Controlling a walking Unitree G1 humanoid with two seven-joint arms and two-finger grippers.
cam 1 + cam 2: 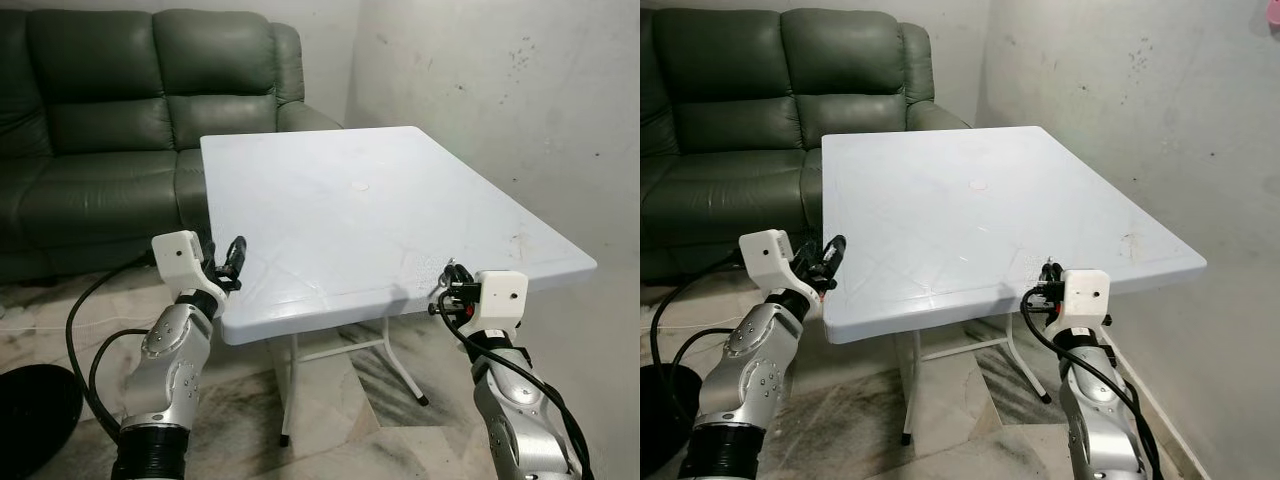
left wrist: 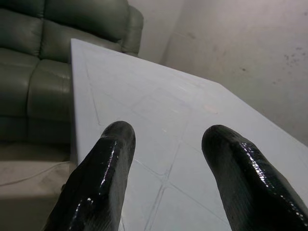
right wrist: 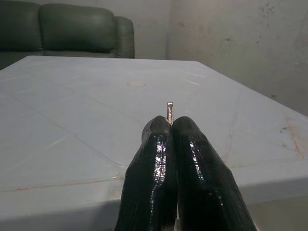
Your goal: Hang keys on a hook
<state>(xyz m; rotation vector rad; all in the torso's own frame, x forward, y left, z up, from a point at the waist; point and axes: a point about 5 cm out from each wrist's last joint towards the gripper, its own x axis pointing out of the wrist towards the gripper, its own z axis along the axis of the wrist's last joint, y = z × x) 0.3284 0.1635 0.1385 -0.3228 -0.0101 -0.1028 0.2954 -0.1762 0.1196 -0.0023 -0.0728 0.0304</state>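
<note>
The left end effector (image 2: 166, 159) reaches out with its two glossy black fingers (image 2: 98, 183) spread well apart, a wide gap between their rounded tips. Beyond and beneath them stretches the pale bench (image 2: 159, 106), its top scored with faint straight lines that cross near the gap between the fingers. A small round mark (image 2: 210, 109) sits farther out on the surface. Past the bench's far edge stands a dark green leather sofa (image 2: 43, 53). A grey, speckled wall (image 2: 250, 53) rises behind it.
</note>
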